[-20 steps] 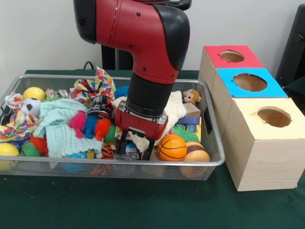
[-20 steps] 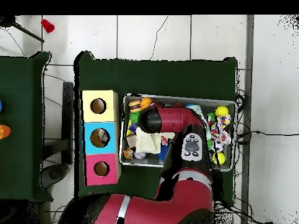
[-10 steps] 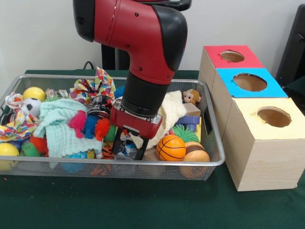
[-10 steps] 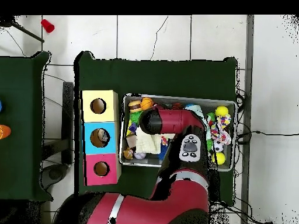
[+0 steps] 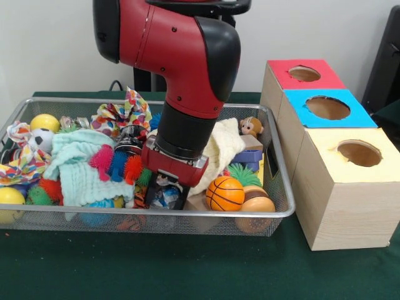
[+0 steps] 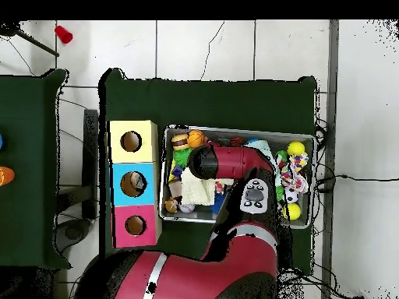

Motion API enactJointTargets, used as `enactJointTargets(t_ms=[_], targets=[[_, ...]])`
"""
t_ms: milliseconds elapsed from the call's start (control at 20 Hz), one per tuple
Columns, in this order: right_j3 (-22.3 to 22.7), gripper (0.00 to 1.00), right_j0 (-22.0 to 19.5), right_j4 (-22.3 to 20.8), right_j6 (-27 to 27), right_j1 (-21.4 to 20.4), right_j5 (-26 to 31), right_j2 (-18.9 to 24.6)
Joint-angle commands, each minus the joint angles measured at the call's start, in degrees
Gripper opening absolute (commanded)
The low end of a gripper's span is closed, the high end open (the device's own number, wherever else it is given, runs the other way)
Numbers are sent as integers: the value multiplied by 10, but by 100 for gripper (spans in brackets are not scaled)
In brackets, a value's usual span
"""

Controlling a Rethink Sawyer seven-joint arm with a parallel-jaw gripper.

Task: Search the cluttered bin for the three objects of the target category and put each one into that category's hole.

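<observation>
Tool [image 5: 164,190] is down in the wire bin [image 5: 284,209], at the front rail, just left of the orange basketball [image 5: 225,193]. Fingers are buried in the clutter, apart, but I cannot tell whether they're clamped on anything. A crinkly dark-and-blue item [image 5: 164,195] sits right under the tool; can't identify it.

Target category isn't stated. Candidates near the basketball: wooden burger toy [image 5: 256,202] touching it on the right, cream cloth [image 5: 220,148] just behind, green spiky ball [image 5: 242,173] behind-right, mint cloth [image 5: 78,167] well to the left. Three-hole box: along the bin's right end, yellow hole at the front, then blue [image 5: 327,107], then red [image 5: 304,74].

Risks, my read:
- Tool so deep in the pile could snag the cream cloth draped against the arm and drag it out with the pick.
- Closing blind could catch two items, or pinch the mesh rail beside it.
- A lift could nudge the basketball; it's round and looks free to roll.
- A crinkly item may slip out mid-transfer and land on the green bench [image 5: 187,269].
</observation>
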Motion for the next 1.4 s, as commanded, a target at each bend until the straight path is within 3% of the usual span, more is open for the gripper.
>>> enactJointTargets(t_ms=[50, 500, 600, 850, 950, 1400], targets=[[23, 0, -20, 14, 75, 75, -3, 36], [31, 0, -20, 16, 64, 54, 20, 44], [43, 0, -14, 17, 59, 30, 40, 41], [105, 0, 6, 18, 36, -86, 111, 33], [111, 0, 11, 20, 27, -115, 136, 31], [108, 0, 19, 15, 33, -140, 167, 35]])
